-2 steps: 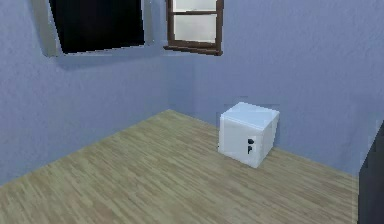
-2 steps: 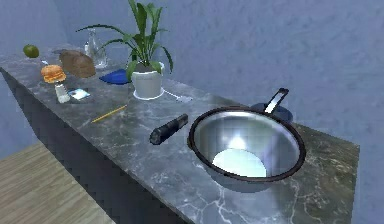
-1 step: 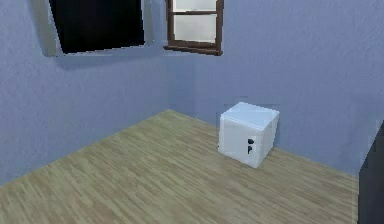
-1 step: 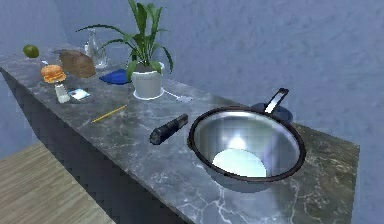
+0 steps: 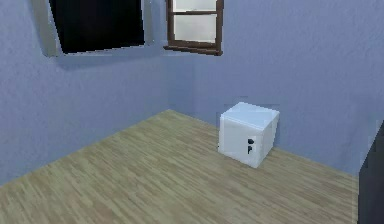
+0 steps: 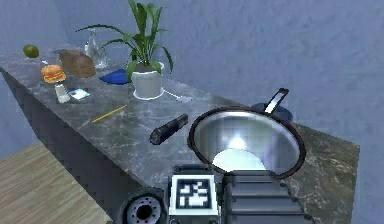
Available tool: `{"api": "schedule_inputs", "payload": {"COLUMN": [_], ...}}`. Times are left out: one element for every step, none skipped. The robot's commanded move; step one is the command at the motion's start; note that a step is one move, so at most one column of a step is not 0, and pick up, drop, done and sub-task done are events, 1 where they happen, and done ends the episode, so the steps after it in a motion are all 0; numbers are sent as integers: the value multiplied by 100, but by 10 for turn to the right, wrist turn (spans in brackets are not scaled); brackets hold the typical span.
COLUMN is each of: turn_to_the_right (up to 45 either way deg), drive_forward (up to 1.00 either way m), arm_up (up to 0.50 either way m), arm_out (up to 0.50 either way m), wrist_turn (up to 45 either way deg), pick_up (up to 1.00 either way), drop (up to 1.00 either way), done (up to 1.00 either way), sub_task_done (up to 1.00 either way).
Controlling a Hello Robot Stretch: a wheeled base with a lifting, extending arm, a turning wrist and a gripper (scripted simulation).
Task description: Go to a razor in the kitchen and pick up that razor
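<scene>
A dark, stubby, handle-shaped thing (image 6: 168, 129) lies on the marble countertop (image 6: 120, 135), just left of a large steel pot (image 6: 246, 143); it may be the razor, but its shape is too small to tell. The arm's dark end with a white marker square (image 6: 196, 193) rises at the arm side view's bottom edge, in front of the counter. The gripper's dark body (image 6: 145, 207) sits right of the marker. I can't make out its far end, so I cannot tell whether it holds anything.
Farther along the counter stand a potted plant (image 6: 146, 60), a blue plate (image 6: 112, 76), bread (image 6: 75, 64), a shaker (image 6: 62, 93), a pencil (image 6: 110, 114) and a black pan (image 6: 272, 106). The forward view has a white box (image 5: 248, 133) on wood floor below a window (image 5: 195, 25).
</scene>
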Motion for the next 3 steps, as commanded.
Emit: {"api": "schedule_inputs", "payload": {"turn_to_the_right": [0,0,0], "drive_forward": [0,0,0], "arm_up": [0,0,0], "arm_out": [30,0,0], "wrist_turn": [0,450,450], "pick_up": [0,0,0], "drop": [0,0,0], "done": [0,0,0], "sub_task_done": [0,0,0]}}
